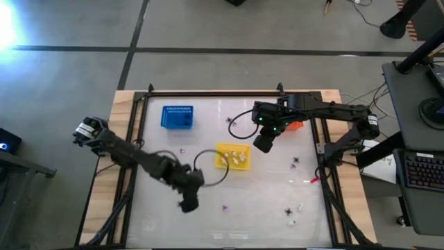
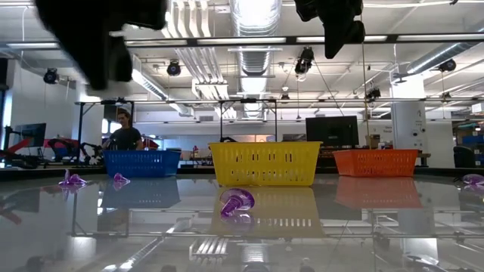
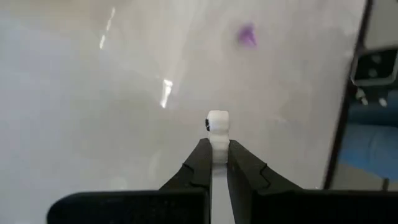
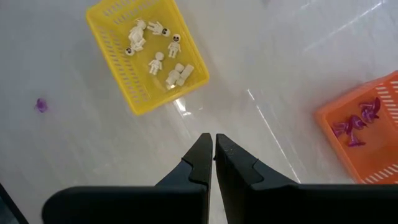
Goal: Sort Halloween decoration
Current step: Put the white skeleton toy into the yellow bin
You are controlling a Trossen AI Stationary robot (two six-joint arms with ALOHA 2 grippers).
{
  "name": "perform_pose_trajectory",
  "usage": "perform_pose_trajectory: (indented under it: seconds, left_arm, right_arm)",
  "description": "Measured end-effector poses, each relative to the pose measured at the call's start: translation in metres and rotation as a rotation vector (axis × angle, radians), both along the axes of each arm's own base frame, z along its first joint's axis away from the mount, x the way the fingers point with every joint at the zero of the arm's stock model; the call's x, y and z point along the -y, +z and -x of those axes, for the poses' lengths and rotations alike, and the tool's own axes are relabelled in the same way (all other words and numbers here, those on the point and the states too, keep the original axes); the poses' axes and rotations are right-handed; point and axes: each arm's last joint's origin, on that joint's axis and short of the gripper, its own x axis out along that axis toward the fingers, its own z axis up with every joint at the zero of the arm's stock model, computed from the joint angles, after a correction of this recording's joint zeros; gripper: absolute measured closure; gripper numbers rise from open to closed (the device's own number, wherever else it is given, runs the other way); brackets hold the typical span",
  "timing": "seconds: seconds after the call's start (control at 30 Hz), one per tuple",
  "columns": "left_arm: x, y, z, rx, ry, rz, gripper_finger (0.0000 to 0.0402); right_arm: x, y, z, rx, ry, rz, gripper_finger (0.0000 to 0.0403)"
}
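Left gripper (image 3: pixel 214 152) clamped on white skeleton (image 3: pixel 217 127), lifted off table. Right gripper (image 4: pixel 213 146) closed, empty, idle betw. baskets. Next prob: carry to yellow basket (image 1: pixel 223 161) w/ other skeletons, drop.

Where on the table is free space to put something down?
Bare: the front left corner under the left gripper. Crowded: around the yellow basket and the front right, where small trinkets lie.

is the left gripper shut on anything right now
Yes: the left gripper is shut on a small white skeleton figure, pinched between its fingers above the table.
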Motion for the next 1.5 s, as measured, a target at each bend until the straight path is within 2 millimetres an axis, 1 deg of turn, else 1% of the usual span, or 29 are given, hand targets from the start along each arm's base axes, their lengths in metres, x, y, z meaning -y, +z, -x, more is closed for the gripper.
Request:
perform_pose_trajectory:
  seconds: [0.13, 0.3, 0.43, 0.6, 0.77, 0.93, 1.2, 1.37, 1.5]
  left_arm:
    - [-0.034, 0.002, -0.015, 0.051, 0.005, -0.051, 0.0401]
    - [-0.070, 0.005, -0.028, 0.131, 0.001, -0.109, 0.0401]
    - [-0.093, 0.008, -0.037, 0.201, -0.022, -0.114, 0.0401]
    - [-0.116, 0.007, -0.040, 0.214, -0.035, -0.147, 0.0401]
    - [-0.134, 0.008, -0.040, 0.236, -0.087, -0.146, 0.0401]
    - [-0.148, 0.012, -0.043, 0.315, -0.137, -0.125, 0.0400]
    - [-0.165, 0.013, -0.043, 0.353, -0.190, -0.186, 0.0398]
    - [-0.169, 0.013, -0.042, 0.362, -0.219, -0.209, 0.0376]
    - [-0.169, 0.013, -0.042, 0.389, -0.282, -0.173, 0.0351]
  right_arm:
    - [0.001, 0.000, 0.000, 0.001, -0.003, 0.000, 0.0390]
    - [0.003, 0.000, 0.000, 0.002, -0.022, -0.004, 0.0390]
    - [0.004, 0.000, 0.000, 0.009, -0.033, -0.004, 0.0390]
    - [0.004, 0.000, 0.000, 0.011, -0.054, -0.009, 0.0390]
    - [0.004, 0.000, -0.001, 0.015, -0.091, -0.021, 0.0390]
    - [0.004, 0.001, -0.001, 0.019, -0.107, -0.026, 0.0390]
    - [0.005, 0.000, -0.007, 0.061, -0.179, -0.047, 0.0390]
    - [0.005, 0.000, -0.008, 0.063, -0.221, -0.061, 0.0390]
    - [0.006, 0.000, -0.008, 0.066, -0.249, -0.070, 0.0390]
